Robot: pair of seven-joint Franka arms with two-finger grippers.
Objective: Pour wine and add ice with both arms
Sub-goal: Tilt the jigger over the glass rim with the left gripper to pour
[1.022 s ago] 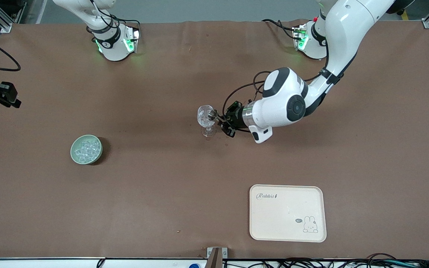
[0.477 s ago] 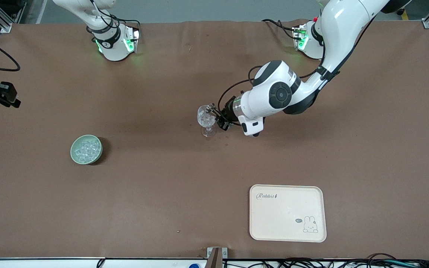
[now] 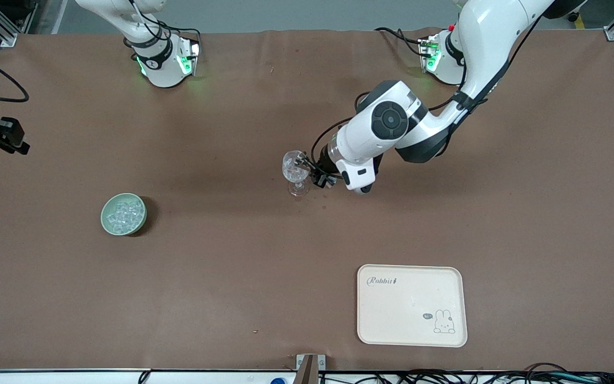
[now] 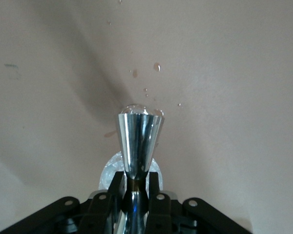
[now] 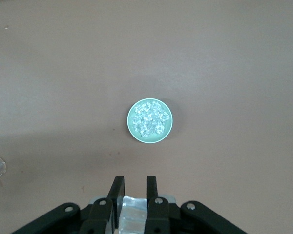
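Now left gripper clamped on metal jigger, right gripper above ice

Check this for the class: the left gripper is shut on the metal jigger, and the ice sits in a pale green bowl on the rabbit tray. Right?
Not quite. The front view shows the bowl of ice on the bare table, apart from the tray. The left gripper does grip the metal jigger.

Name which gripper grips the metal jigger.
The left gripper: shut on the metal jigger mid-table. The right gripper hangs over the ice bowl.
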